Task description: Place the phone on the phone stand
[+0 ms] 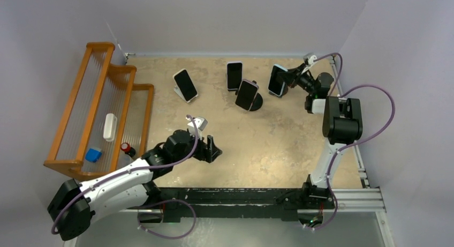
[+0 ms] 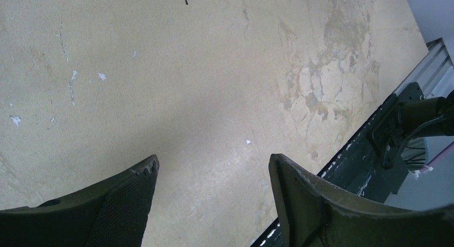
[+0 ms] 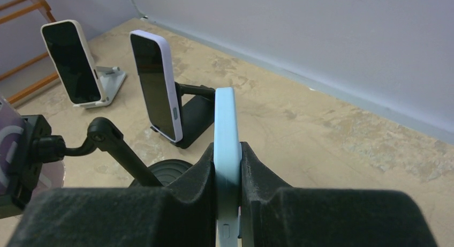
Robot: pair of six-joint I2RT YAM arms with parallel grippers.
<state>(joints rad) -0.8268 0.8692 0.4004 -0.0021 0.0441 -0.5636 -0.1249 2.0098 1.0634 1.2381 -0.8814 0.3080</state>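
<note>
Top external view: the right pincer (image 1: 287, 78) is extended to the far right part of the desk (image 1: 267, 145), and a pale blue phone (image 1: 277, 80) is held in it, tilted. From the right wrist camera the phone is seen edge-on, clamped between the two black fingers (image 3: 187, 177), which are pressed against its front and back, while its top end stands up above them. Whether its lower end touches the desk cannot be told.

Three other phones are set along the far side of the desk, each on a support of its own. A cream-cased phone (image 3: 68, 62) is propped on a silver stand (image 3: 113, 80) at the left. A lilac-cased phone (image 3: 158, 86) is leaned on a black stand (image 3: 195, 115) in the middle. A third phone (image 1: 247, 94) is carried on a round-based stand (image 1: 258, 103), near the held phone but apart from it.

The left pincer (image 1: 213, 149) is positioned low over the near middle of the desk. In the left wrist view its fingers (image 2: 123, 207) are spread wide, only bare, scuffed desk is seen between them, and nothing is grasped.

A wooden rack (image 1: 99, 45) is stood along the left edge of the desk. A white object (image 1: 110, 126) and a blue object (image 1: 93, 155) are seen within it, and a red-capped item (image 1: 126, 148) is placed by its near end
</note>
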